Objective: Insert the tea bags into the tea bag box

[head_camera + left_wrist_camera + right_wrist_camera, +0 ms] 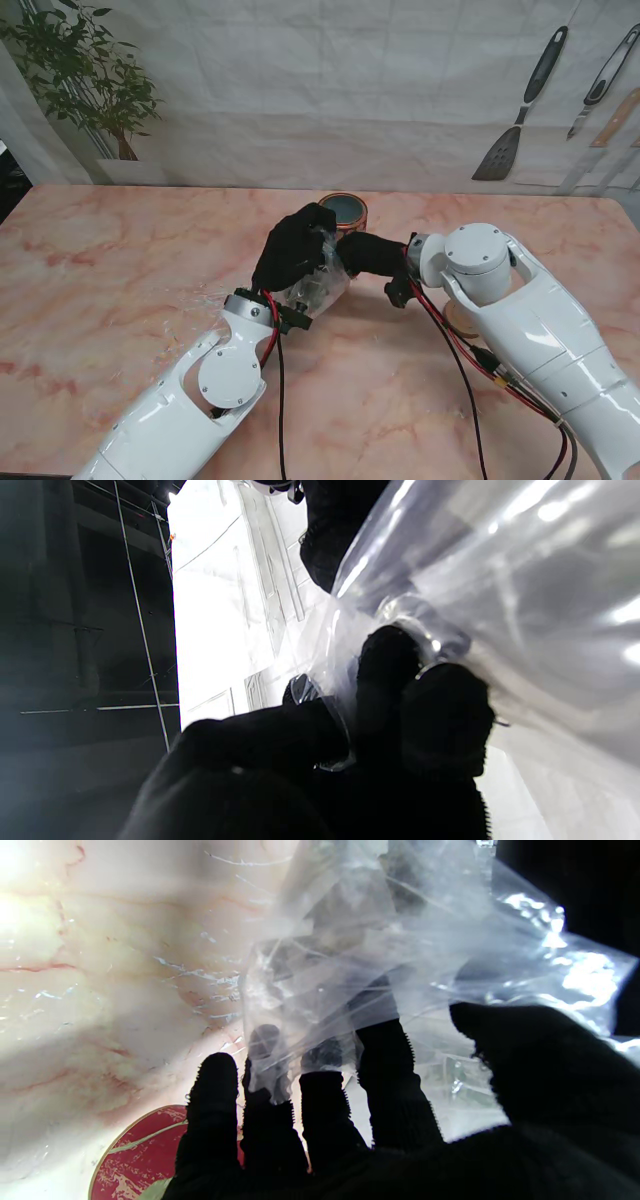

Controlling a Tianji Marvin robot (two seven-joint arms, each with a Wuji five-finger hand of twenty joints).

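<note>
One pink marble tabletop [90,290] before a white creased backdrop [350,90]; two black-gloved hands, left hand [293,250] and right hand [368,254], fingers closed on one clear plastic bag [318,285] mid-table; one round copper-rimmed tin [345,210] near the far edge

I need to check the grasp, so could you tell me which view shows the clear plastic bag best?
The right wrist view: clear plastic bag spread over right hand fingers. Left wrist view shows a blurred close-up; stand view mostly hides it behind left hand.
</note>
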